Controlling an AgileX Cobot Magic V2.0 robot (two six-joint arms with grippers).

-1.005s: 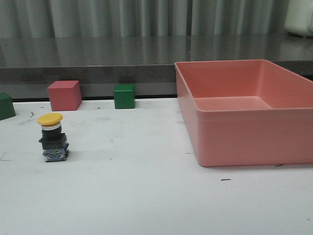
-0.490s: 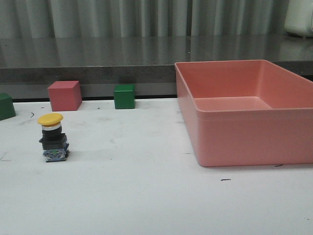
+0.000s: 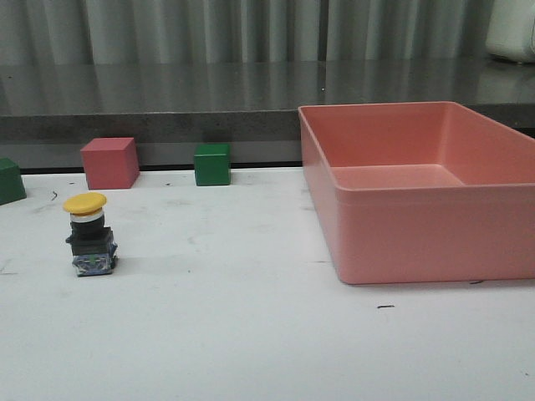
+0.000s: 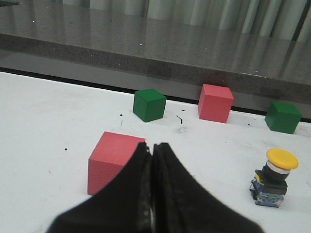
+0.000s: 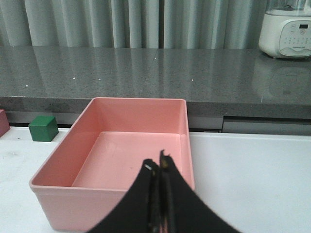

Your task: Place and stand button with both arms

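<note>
The button (image 3: 89,236) stands upright on the white table at the left, yellow cap on top, black body and bluish base below. It also shows in the left wrist view (image 4: 275,177), off to one side of my left gripper (image 4: 152,145), which is shut and empty with a pink cube (image 4: 112,159) just behind its fingers. My right gripper (image 5: 158,164) is shut and empty, in front of the pink bin (image 5: 63,180). Neither arm shows in the front view.
The pink bin (image 3: 401,230) fills the right of the table. A pink cube (image 3: 110,162) and green cubes (image 3: 212,164) (image 3: 10,180) stand along the back edge by a dark raised counter. A white appliance (image 5: 288,26) sits on that counter.
</note>
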